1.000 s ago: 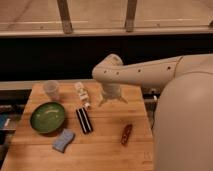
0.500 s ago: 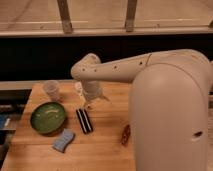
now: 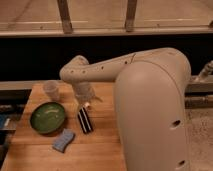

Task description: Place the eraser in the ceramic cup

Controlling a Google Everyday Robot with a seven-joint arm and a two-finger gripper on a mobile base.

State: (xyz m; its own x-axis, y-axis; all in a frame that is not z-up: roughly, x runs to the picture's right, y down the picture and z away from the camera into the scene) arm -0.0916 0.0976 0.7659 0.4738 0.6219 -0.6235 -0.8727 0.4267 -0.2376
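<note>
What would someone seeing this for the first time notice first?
The big pale robot arm fills the right side and reaches across the wooden table. Its open tool hangs over the far end of the black eraser, mid-table. On the picture's left sit a green bowl, a pale cup behind it and a blue sponge in front.

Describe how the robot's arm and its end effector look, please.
The arm has a smooth, rounded cream shell, with small dark holes along it. Its end effector, pale and narrower, is over the wooden table, just above the eraser.
</note>
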